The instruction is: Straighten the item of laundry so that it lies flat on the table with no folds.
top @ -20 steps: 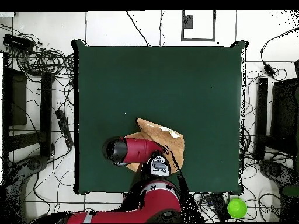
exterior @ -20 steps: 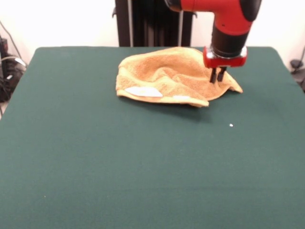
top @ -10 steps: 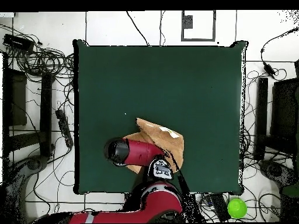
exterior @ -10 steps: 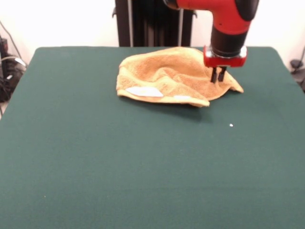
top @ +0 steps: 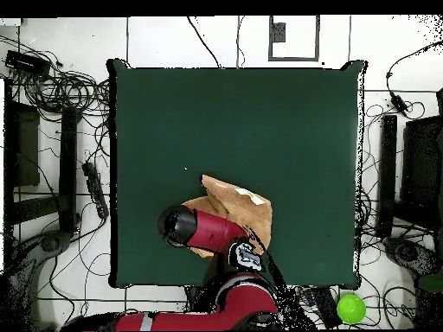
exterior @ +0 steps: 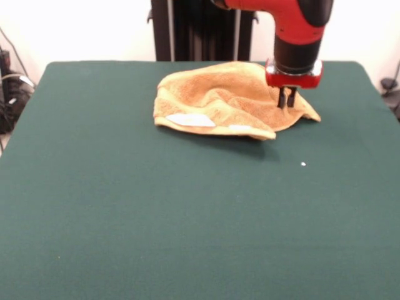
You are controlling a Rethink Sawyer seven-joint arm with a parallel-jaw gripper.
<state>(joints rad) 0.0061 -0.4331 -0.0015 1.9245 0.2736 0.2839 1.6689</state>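
— Toward the far side of the table [exterior: 125,206], close to the robot's pedestal, what is lying there?

— An orange-tan towel [exterior: 219,97], crumpled into a rumpled heap on the green cloth. Its front edge is doubled over, showing white labels [exterior: 189,119] along the hem. It is far from flat.

— And the robot's hand?

— The gripper [exterior: 287,99] hangs from the red and black arm, over the right-hand part of the towel as seen from across the table. Its two dark fingers [exterior: 282,98] stand close together with a thin gap between them, their tips down at the cloth. They pinch a bit of towel there.

— Which step is this, would you say?

— My guess is that the towel is already grasped near that corner. Next it would need a pull outward to open the folds.

— Anything hidden?

— From above, the arm covers the gripper and part of the towel. How many layers lie underneath is hard to make out, and the labels' print is unreadable.
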